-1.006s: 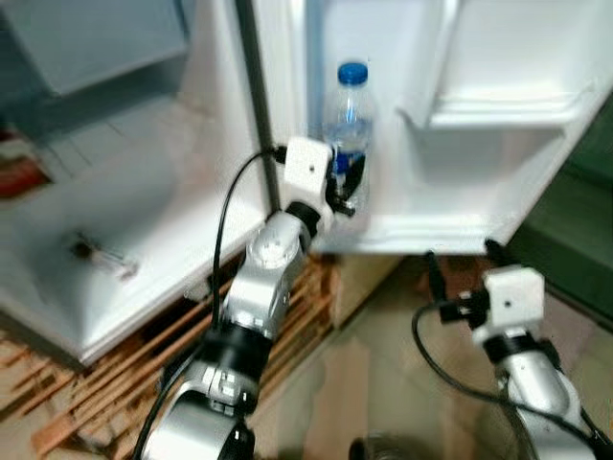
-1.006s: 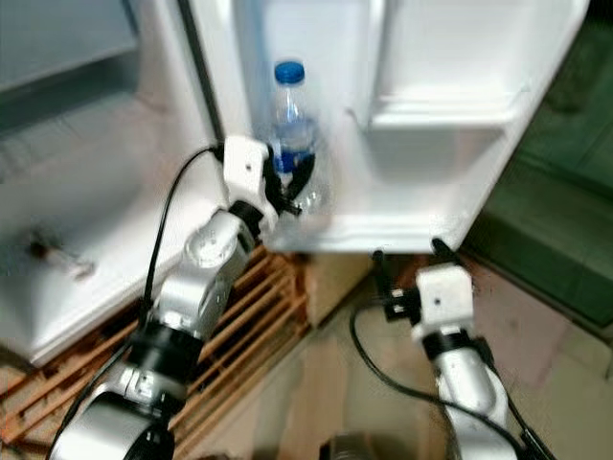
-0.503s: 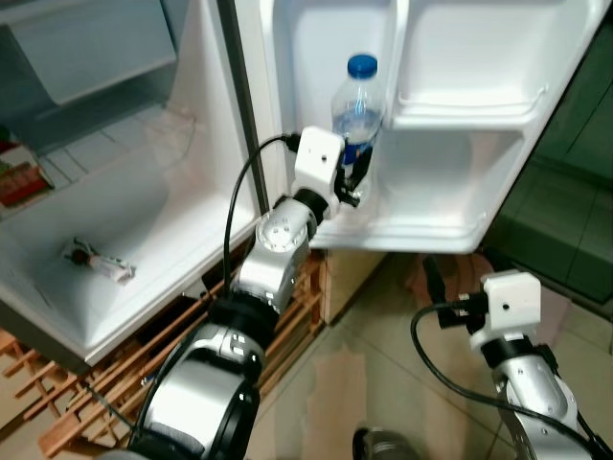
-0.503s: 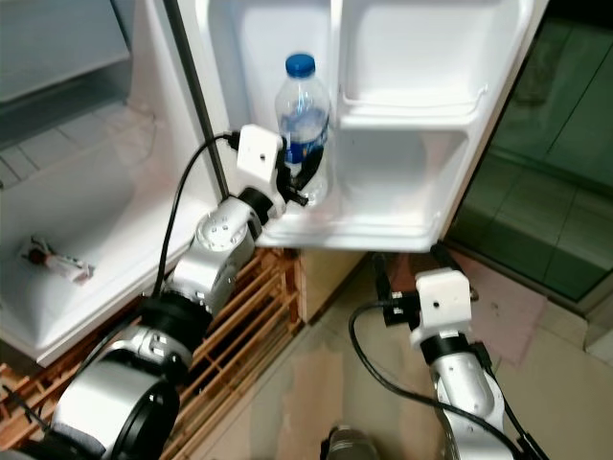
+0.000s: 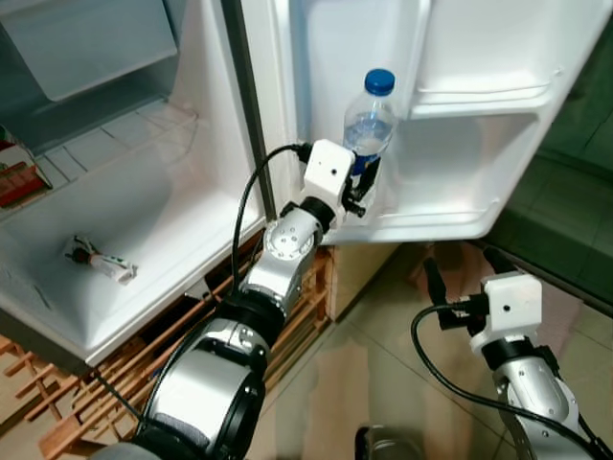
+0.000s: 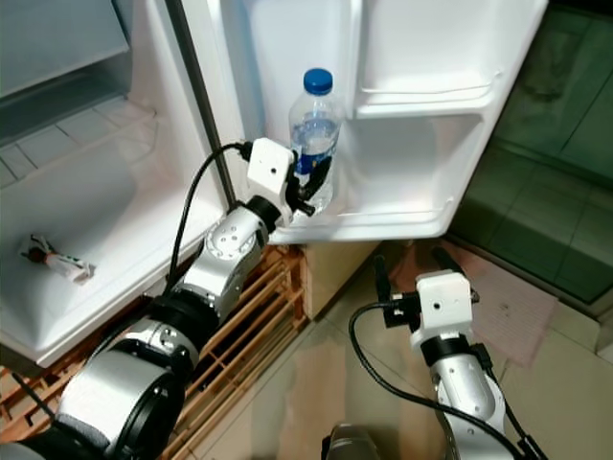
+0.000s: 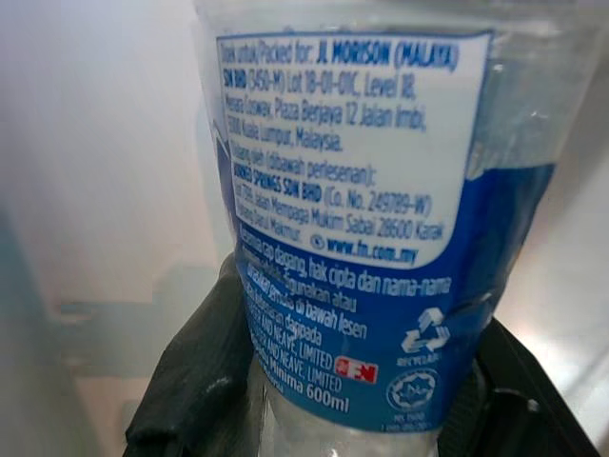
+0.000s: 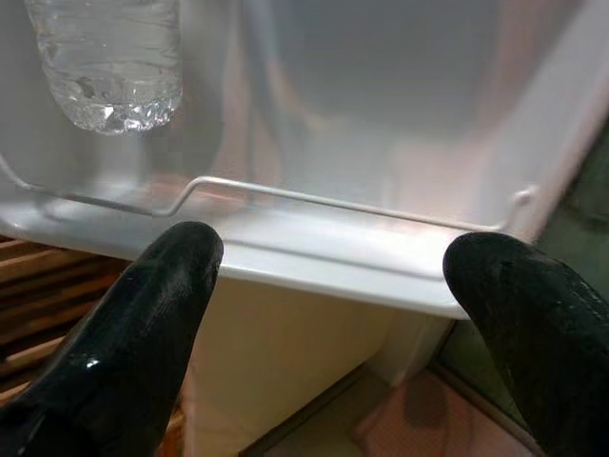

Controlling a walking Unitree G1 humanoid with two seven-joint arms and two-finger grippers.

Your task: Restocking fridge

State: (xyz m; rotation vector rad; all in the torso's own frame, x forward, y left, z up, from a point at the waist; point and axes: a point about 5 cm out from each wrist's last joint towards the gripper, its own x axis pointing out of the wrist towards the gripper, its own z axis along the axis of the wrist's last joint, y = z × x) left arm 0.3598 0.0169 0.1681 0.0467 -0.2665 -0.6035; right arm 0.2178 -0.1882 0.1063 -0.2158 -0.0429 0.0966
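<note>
While the fridge door [image 5: 460, 57] stands open, the left tool [image 5: 362, 187] is clenched around a water bottle [image 5: 369, 120] with a blue cap, which is held upright just above the hinge end of the lower door shelf [image 5: 431, 216]. The right tool [image 5: 460, 278] hangs below the door over the tiled floor [image 5: 402, 364], fingers [image 8: 143, 324] spread apart and grasping nothing. A small packet [image 5: 96, 259] lies inside the fridge compartment [image 5: 144, 192].

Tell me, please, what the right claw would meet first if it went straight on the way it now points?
Probably the white lower shelf of the fridge door, near its thin wire rail. The open right claw points at that shelf's front edge from just below, though depth is hard to judge.
</note>
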